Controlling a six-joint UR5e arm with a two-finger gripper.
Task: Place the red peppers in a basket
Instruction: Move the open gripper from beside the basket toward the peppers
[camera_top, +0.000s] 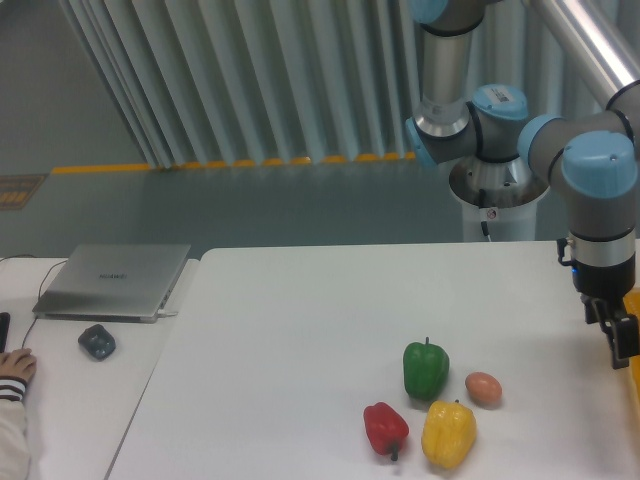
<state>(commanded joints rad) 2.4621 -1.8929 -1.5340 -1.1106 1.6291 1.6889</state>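
Starting at your far left, a person's hand (14, 366) in a striped cuff rests on the side desk, with a dark mouse (97, 342) near it and a closed silver laptop (114, 281) behind that. Moving right onto the white table (300, 340), you reach the cluster of produce toward the front. The red pepper (385, 428) lies lowest and leftmost of the group, stem pointing toward the front edge. Just beside it on the right sits the yellow pepper (448, 434), and the green pepper (426, 368) stands upright behind the two. A brown egg (483, 388) lies just right of the green one. Farther right, at the frame's edge, the gripper (620, 335) hangs from the arm's wrist above the table, well apart from the red pepper and higher in the view. Its fingers are parted wide; nothing is seen in them. A thin yellow-orange edge of the basket (633, 345) shows at the right border, right beside the gripper.
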